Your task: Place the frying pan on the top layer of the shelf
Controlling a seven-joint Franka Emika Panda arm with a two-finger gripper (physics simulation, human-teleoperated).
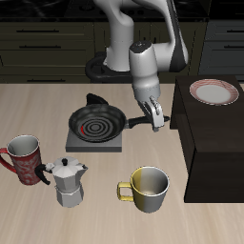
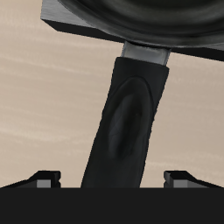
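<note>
nearest the worktop's (image 1: 105, 205) front edge: a yellow mug (image 1: 148, 188), a metal moka pot (image 1: 68, 181), a red patterned mug (image 1: 24, 158). farther back, the frying pan (image 1: 95, 121) sits on a grey square plate with red rings (image 1: 95, 140), handle (image 2: 127, 118) pointing toward the shelf (image 1: 217, 143). gripper (image 1: 153, 122) is down at the handle; in the wrist view the fingers (image 2: 42, 179) stand spread on either side of it, released, not touching. the shelf top carries a pink-rimmed plate (image 1: 213, 91). no legible writing anywhere.
</note>
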